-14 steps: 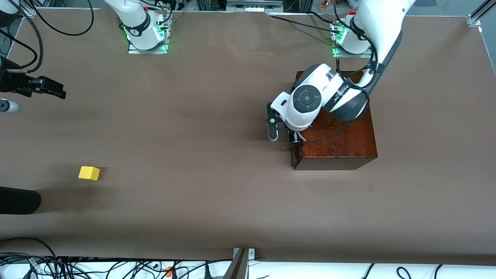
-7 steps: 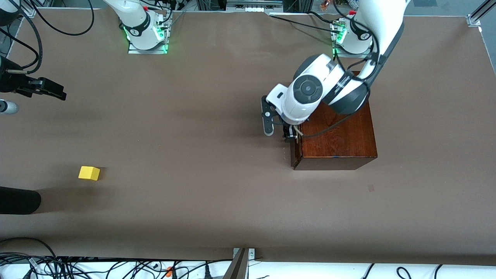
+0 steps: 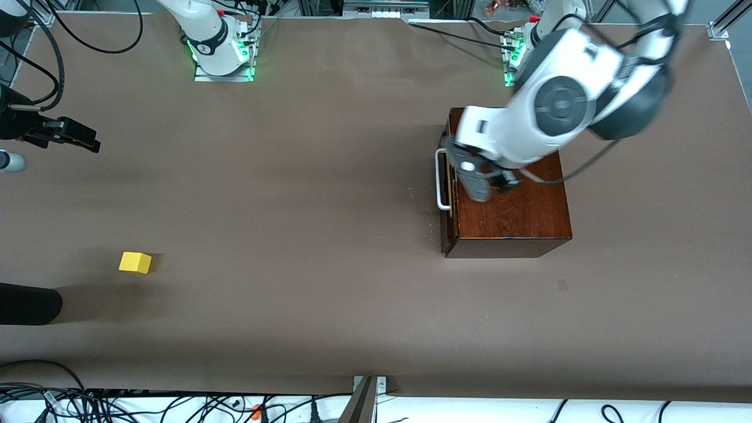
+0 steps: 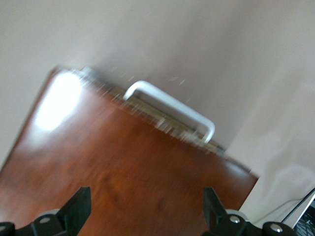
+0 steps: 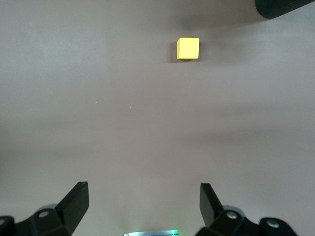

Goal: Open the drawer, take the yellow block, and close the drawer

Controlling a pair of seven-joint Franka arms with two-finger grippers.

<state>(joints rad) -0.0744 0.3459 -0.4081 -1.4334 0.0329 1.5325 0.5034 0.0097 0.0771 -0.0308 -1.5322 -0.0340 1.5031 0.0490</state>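
Note:
The dark mahogany box [image 3: 511, 205] stands toward the left arm's end of the table. Its drawer is shut, and the white U-shaped handle [image 3: 440, 179] shows on the front that faces the right arm's end; it also shows in the left wrist view [image 4: 172, 109]. My left gripper [image 3: 490, 179] is open and empty, up over the box's top [image 4: 123, 172], apart from the handle. The yellow block [image 3: 135, 262] lies on the bare table toward the right arm's end and shows in the right wrist view [image 5: 188, 48]. My right gripper [image 3: 76, 136] waits open and empty, raised, with the block nearer to the front camera.
A black rounded object [image 3: 29, 302] lies at the table's edge at the right arm's end, nearer to the front camera than the block. Cables run along the table's near edge [image 3: 176, 405]. The brown table [image 3: 282, 205] stretches between the block and the box.
My left gripper has risen from in front of the drawer's handle and swung over the box's top, which uncovers the handle. The drawer, the block and the right arm have not moved.

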